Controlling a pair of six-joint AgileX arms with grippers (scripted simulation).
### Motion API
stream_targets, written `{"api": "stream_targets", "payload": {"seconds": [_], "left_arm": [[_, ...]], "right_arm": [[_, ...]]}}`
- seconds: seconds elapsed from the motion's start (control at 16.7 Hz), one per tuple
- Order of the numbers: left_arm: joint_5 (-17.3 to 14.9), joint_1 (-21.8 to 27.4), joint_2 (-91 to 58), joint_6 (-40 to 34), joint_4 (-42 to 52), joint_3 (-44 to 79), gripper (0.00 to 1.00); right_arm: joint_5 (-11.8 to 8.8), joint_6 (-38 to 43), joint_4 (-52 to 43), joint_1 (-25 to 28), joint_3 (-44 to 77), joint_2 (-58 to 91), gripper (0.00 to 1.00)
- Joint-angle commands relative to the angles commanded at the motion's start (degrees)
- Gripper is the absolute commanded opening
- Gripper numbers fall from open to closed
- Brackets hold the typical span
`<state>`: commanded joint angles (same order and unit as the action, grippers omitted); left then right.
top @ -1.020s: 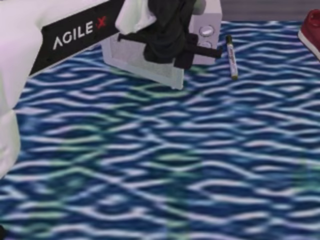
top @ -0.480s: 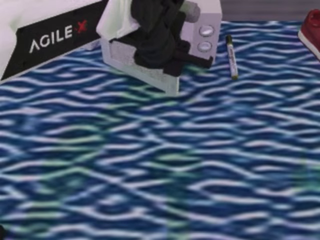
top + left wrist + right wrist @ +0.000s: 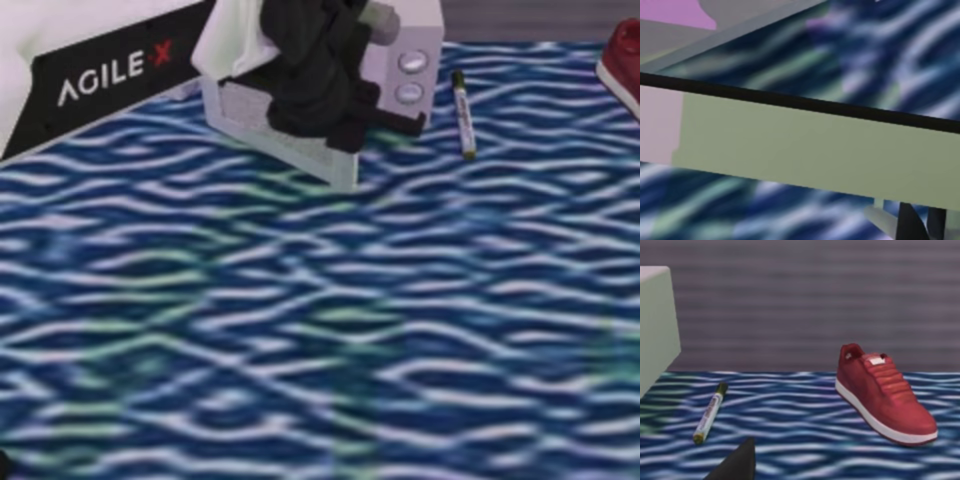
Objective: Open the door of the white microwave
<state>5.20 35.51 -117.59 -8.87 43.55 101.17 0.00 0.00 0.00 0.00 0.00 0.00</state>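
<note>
The white microwave (image 3: 425,30) stands at the table's far edge, two round knobs on its front. Its door (image 3: 300,150) is swung partly out from the box, hinged on the left, with the speckled window showing. My left gripper (image 3: 360,125) hangs over the door's free edge and is shut on the slim grey handle (image 3: 880,217). In the left wrist view the door (image 3: 815,145) fills the frame as a pale panel, with the pinkish interior (image 3: 670,12) behind it. My right gripper (image 3: 740,465) is parked out of the top view, to the right of the microwave (image 3: 655,325).
A marker pen (image 3: 463,115) lies just right of the microwave, also seen in the right wrist view (image 3: 709,412). A red shoe (image 3: 622,60) sits at the far right edge (image 3: 880,392). A blue wavy-patterned cloth covers the table.
Over the last second my left arm drew back to the left and the door's free edge swung further out from the microwave. In the last half second almost nothing moved.
</note>
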Motion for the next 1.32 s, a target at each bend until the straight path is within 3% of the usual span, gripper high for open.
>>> {"api": "stream_targets", "payload": {"seconds": [0.9,1.32], "left_arm": [[0.0,0.0,0.0,0.0,0.0,0.0,0.0],[-3.31,-1.4,3.82,5.61,-2.06,-5.56,0.0]], "right_arm": [[0.0,0.0,0.0,0.0,0.0,0.0,1.0],[0.0,0.0,0.0,0.0,0.0,0.0,1.0]]}}
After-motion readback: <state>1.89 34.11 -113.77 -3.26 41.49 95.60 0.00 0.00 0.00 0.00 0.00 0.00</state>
